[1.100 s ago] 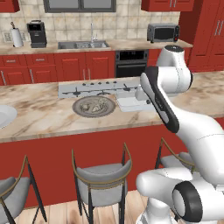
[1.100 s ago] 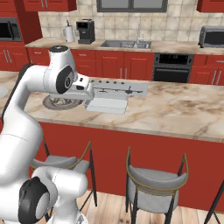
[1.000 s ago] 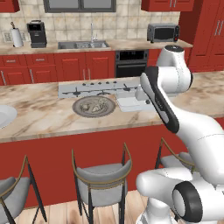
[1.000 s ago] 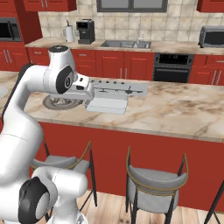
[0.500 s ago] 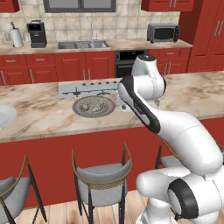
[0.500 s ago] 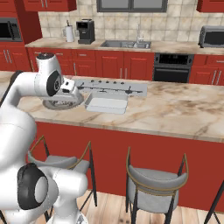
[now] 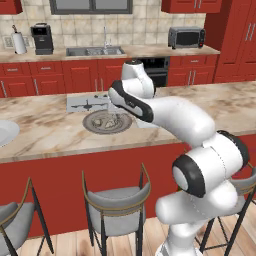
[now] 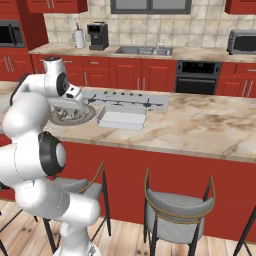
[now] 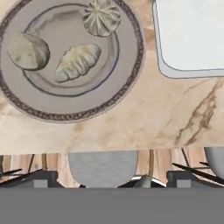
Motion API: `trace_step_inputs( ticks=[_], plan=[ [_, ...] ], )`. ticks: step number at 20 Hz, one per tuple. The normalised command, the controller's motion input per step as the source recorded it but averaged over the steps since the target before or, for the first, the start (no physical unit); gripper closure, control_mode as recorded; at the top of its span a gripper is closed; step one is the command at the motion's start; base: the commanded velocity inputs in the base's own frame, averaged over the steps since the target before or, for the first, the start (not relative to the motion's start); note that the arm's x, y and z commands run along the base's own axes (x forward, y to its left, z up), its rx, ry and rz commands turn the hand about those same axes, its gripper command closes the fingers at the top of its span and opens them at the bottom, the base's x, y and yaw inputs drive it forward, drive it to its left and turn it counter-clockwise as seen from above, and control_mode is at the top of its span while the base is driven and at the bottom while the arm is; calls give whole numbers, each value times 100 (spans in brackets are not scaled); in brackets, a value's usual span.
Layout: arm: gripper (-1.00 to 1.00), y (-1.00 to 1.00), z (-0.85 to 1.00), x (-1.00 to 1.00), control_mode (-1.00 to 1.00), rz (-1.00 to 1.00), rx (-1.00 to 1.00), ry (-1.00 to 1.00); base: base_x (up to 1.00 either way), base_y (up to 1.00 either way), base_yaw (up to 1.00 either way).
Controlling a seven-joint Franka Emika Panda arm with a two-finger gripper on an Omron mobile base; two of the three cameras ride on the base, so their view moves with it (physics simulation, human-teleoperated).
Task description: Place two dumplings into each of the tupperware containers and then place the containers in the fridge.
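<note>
Three dumplings [image 9: 77, 62] on grey plate [image 9: 127, 76], beyond open hand [image 9: 111, 178]

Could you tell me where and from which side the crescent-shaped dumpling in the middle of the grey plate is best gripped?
Probably across the narrow middle of the crescent dumpling, from straight above. It lies flat on the plate, apart from its two neighbours, so the fingers have room beside its long sides.

Reaching over the counter [image 7: 45, 131]: white arm [image 7: 165, 112] above the round grey plate [image 7: 107, 121] holding dumplings [image 7: 108, 121], stool [image 7: 116, 200] at six o'clock.
</note>
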Motion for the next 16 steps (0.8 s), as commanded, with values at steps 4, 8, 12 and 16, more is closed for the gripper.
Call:
trace_step_inputs(
  ticks=[4, 8, 12, 16],
  plan=[
    [-100, 2, -30, 97, -100, -1, 0, 14, 0, 0, 0],
    [-100, 21, -53, 79, -100, -3, 0, 5, 0, 0, 0],
    [-100, 43, -51, 66, -100, -1, 0, 2, 0, 0, 0],
    [-100, 27, -59, 64, -100, 0, 0, 2, 0, 0, 0]
  ],
)
